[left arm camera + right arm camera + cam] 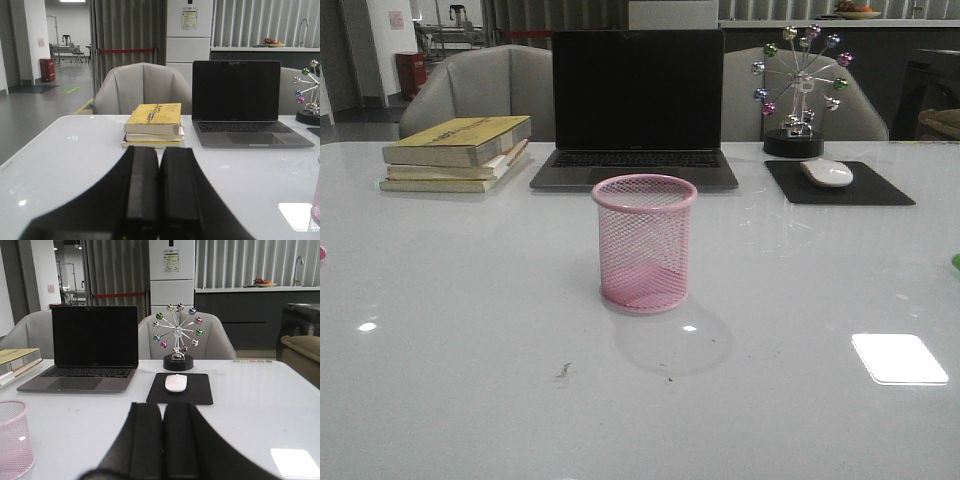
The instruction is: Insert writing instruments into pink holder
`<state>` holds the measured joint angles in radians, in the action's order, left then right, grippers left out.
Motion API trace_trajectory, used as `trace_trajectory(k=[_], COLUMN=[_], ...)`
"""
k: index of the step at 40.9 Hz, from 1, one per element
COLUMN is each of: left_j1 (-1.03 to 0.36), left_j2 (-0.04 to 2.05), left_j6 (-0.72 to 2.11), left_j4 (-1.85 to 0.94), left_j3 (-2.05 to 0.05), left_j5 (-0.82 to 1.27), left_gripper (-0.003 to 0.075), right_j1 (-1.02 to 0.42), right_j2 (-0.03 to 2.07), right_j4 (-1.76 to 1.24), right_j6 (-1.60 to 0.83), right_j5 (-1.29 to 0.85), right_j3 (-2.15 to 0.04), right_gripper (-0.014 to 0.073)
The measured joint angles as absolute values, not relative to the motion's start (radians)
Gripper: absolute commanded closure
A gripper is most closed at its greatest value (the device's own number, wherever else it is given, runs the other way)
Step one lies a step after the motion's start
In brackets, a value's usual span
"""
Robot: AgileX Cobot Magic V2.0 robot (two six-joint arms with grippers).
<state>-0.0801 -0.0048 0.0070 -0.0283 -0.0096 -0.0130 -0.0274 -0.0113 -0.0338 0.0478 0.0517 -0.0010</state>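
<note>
The pink holder (644,243) stands upright and empty in the middle of the white table (470,380). It also shows in the right wrist view as the pink holder (14,437), off to the side of the fingers. At the table's left edge only a magenta speck (322,253) of a pen shows. At the right edge only a green speck (956,262) shows. Neither arm appears in the front view. My left gripper (159,150) is shut with nothing between its fingers. My right gripper (162,407) is shut and empty too. Both hover well above the table.
At the back left lies a stack of books (460,152). A laptop (636,110) stands open behind the holder. A white mouse (827,172) rests on a black pad (840,185), beside a ferris-wheel ornament (798,95). Grey chairs stand behind the table.
</note>
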Motion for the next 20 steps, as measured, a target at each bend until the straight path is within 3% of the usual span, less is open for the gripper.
trace_trajectory(k=[11,20], left_j1=[-0.08,-0.08], left_j2=[0.01,0.177], left_j6=[0.007,0.007], left_j4=[-0.028,-0.028], left_j3=[-0.291,-0.576], left_j5=[0.088,0.256], left_gripper=[0.0629,0.0629], right_j1=[-0.027,-0.027], right_j2=[0.006,0.166], right_j4=[-0.008,0.0], right_j6=[0.042,0.04], right_j5=[-0.197,-0.346], right_j3=[-0.325,-0.593], right_gripper=[0.0505,0.0505])
